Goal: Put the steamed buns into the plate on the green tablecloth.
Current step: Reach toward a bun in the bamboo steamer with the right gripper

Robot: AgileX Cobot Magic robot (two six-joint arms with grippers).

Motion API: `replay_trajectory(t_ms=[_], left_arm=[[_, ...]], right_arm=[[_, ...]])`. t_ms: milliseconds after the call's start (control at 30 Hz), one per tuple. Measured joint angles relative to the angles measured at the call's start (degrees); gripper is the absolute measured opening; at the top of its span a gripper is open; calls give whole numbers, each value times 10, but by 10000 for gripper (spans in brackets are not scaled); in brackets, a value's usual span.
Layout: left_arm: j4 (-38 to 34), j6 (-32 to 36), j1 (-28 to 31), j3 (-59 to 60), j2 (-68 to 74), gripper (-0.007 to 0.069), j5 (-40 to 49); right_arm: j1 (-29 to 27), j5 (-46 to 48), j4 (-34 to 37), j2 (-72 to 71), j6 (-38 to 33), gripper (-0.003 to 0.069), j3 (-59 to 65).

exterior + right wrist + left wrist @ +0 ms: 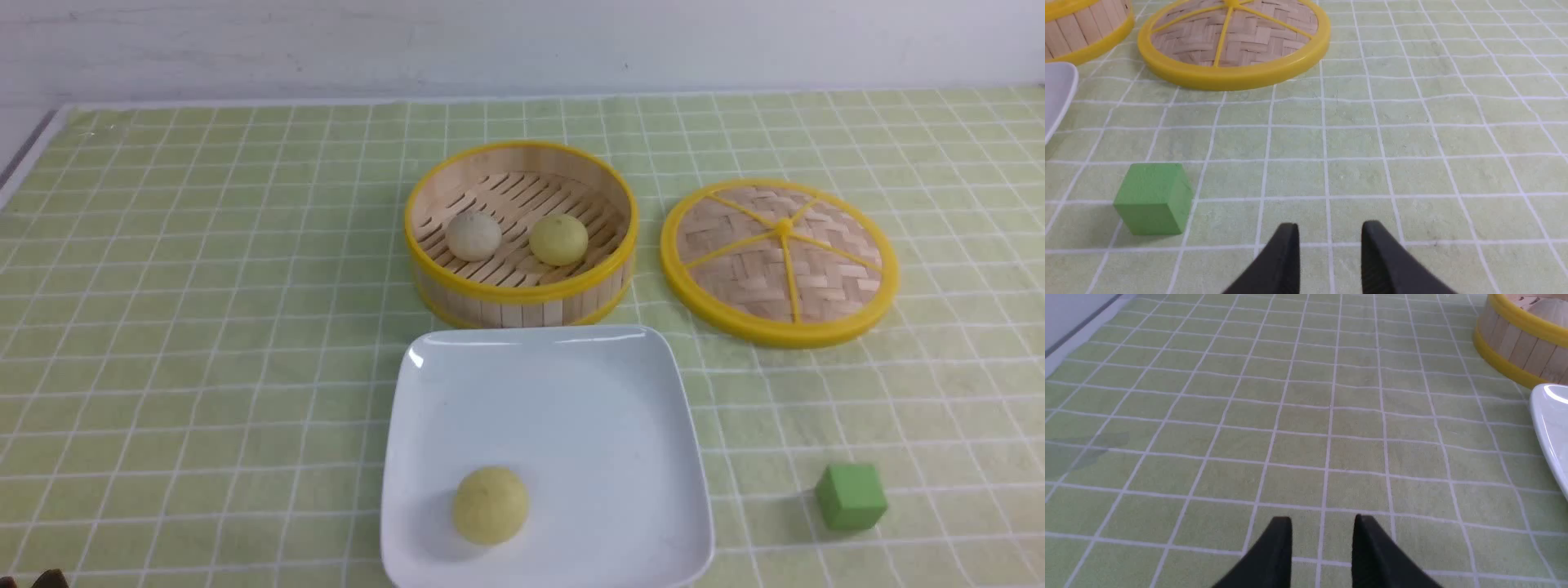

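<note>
The white square plate (637,408) lies on the green grid tablecloth (204,327) at the front middle. One pale yellow bun (490,505) sits in its near left part. A greyish-white bun (473,236) and a second pale yellow bun (558,239) sit side by side in the bamboo steamer basket (519,290) just behind the plate. My left gripper (1323,522) is open and empty, low over bare cloth left of the plate's edge (1549,424). My right gripper (1329,228) is open and empty over bare cloth to the right of the plate's corner (1059,90).
The woven round lid (780,261) lies right of the basket and also shows in the right wrist view (1233,41). A green cube (851,496) stands right of the plate, near my right gripper (1152,198). The basket's wall shows in the left wrist view (1515,343).
</note>
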Motion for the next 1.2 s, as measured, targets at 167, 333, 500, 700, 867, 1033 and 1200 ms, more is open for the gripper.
replay_trajectory(t_ms=[167, 333, 500, 700, 867, 1033, 1200], left_arm=[[0, 0, 0, 0, 0, 241, 0], [0, 0, 0, 0, 0, 241, 0], [0, 0, 0, 0, 0, 241, 0], [0, 0, 0, 0, 0, 241, 0], [0, 0, 0, 0, 0, 241, 0], [0, 0, 0, 0, 0, 241, 0], [0, 0, 0, 0, 0, 241, 0]], right_arm=[[0, 0, 0, 0, 0, 240, 0], [0, 0, 0, 0, 0, 240, 0], [0, 0, 0, 0, 0, 240, 0], [0, 0, 0, 0, 0, 240, 0], [0, 0, -19, 0, 0, 240, 0], [0, 0, -26, 0, 0, 240, 0], [0, 0, -28, 0, 0, 240, 0]])
